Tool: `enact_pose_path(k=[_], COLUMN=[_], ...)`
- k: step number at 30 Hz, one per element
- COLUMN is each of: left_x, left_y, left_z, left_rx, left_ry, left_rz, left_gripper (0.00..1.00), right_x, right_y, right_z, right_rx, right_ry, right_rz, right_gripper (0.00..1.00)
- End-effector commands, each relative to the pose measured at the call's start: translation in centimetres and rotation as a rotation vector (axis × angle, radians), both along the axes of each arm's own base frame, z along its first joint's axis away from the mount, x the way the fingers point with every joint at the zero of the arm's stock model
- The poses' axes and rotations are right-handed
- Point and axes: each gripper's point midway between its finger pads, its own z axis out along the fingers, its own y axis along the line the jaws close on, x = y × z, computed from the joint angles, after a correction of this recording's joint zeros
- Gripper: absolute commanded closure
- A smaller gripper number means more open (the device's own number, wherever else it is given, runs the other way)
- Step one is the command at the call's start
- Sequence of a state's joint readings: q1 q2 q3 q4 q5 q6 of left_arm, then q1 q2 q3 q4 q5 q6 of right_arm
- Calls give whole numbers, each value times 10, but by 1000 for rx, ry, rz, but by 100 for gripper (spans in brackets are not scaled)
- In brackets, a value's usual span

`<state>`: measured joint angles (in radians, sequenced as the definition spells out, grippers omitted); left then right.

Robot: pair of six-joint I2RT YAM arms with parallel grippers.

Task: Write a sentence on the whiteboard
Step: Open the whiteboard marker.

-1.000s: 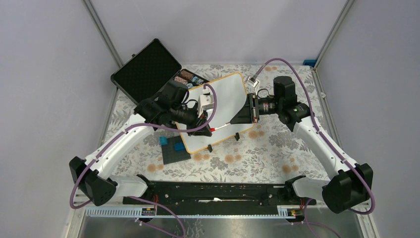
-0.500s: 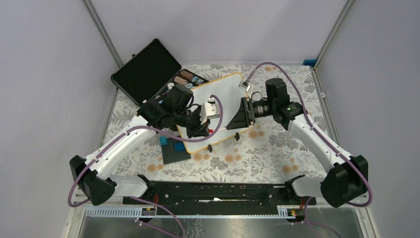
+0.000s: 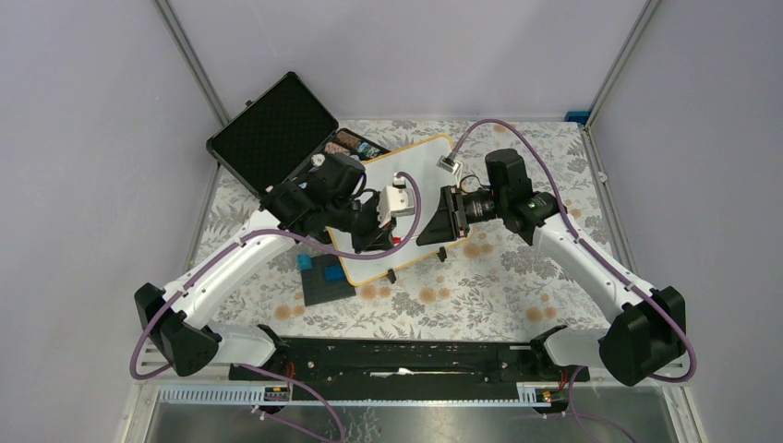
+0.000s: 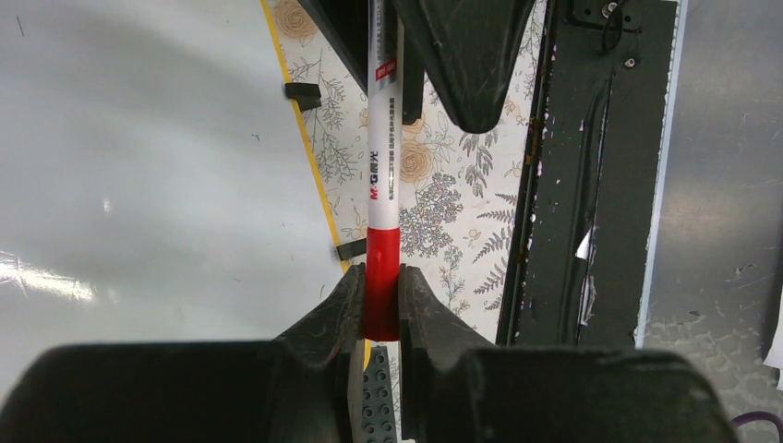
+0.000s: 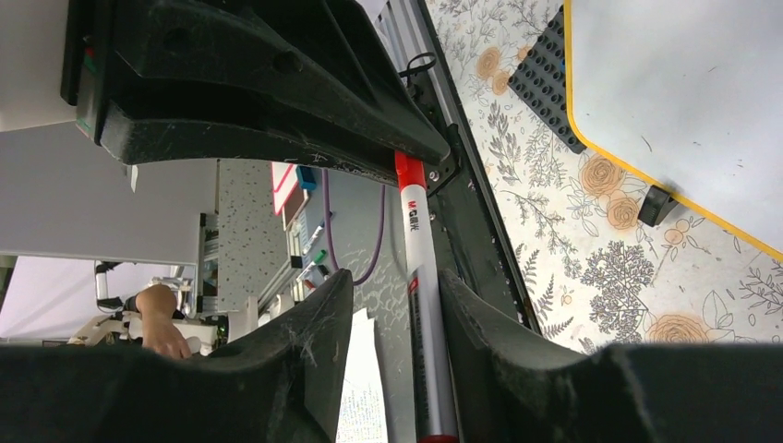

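Note:
The whiteboard [image 3: 420, 171] lies tilted on the floral table, and its white face [image 4: 138, 166] shows no red words; the sentence is not in view. My left gripper [image 3: 391, 242] [image 4: 379, 280] is shut on the red cap [image 4: 381, 286] of a white marker [image 4: 383, 129], held level above the board's near edge. My right gripper [image 3: 422, 236] [image 5: 392, 291] is open, with the marker's barrel [image 5: 423, 286] between its fingers, lying close to one finger. The board's corner also shows in the right wrist view [image 5: 683, 101].
A dark grey plate with blue blocks [image 3: 328, 280] lies left of the board's near corner. An open black case [image 3: 272, 129] stands at the back left. The black base rail [image 3: 397, 360] runs along the near edge.
My right gripper has moved left along the marker toward the left gripper, and its fingers now straddle the barrel. The left wrist has shifted a little right, still holding the cap.

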<state>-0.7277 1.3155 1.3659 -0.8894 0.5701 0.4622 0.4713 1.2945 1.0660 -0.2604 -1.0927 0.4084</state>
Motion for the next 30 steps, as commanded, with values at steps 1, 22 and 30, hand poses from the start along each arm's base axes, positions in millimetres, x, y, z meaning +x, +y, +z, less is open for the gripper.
enact_pose_path(k=[1,22,30], left_x=[7,3,1], left_y=[-15,-26,-28], left_z=[24,25,23], left_rx=[-72,-94,-98], left_ry=[-41,8,27], left_rz=[-14,-20,-22], left_gripper=[100,100,100], right_x=[-4,9,10], right_y=[4,7,6], right_z=[9,9,8], right_rx=[9,-8,-10], right_ry=[-14,-23,-25], right_rz=[11,-53,-54], right_gripper=[57,68,86])
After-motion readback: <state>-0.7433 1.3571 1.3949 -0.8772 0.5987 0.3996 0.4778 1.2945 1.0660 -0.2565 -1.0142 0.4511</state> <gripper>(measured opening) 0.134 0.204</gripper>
